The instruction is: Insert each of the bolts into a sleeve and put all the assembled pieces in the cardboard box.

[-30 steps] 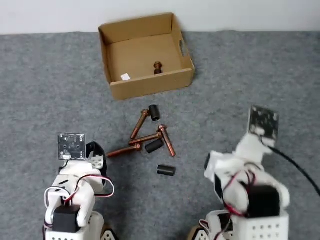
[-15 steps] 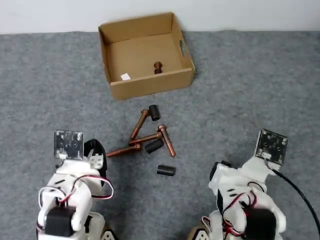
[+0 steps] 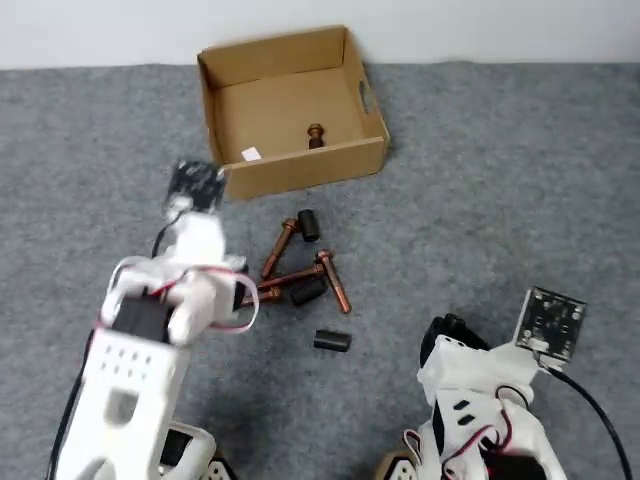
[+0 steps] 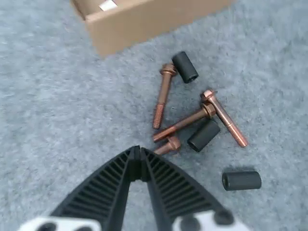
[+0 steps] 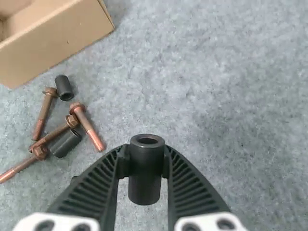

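Note:
Several copper bolts [image 3: 279, 248] and three black sleeves [image 3: 332, 341] lie loose on the grey carpet in front of the cardboard box [image 3: 300, 170]. One assembled bolt [image 3: 316, 135] rests inside the box. My left gripper [image 4: 139, 151] is shut and empty, its tips just beside the head of the nearest bolt [image 4: 169, 144]; from above the left gripper [image 3: 243, 293] is at the left end of the pile. My right gripper [image 5: 144, 150] is shut on a black sleeve [image 5: 144, 173], held upright, hole up, well to the right of the pile. The right gripper [image 3: 445, 332] sits near the front edge.
The box [image 4: 144, 21] stands at the back by a white wall, and a small white label [image 3: 251, 154] lies inside it. Bare carpet spreads to the right of the bolts [image 5: 86, 126] and on the far left.
The left arm has swung forward from the front edge up to the bolt pile. The right arm has drawn back toward the front edge.

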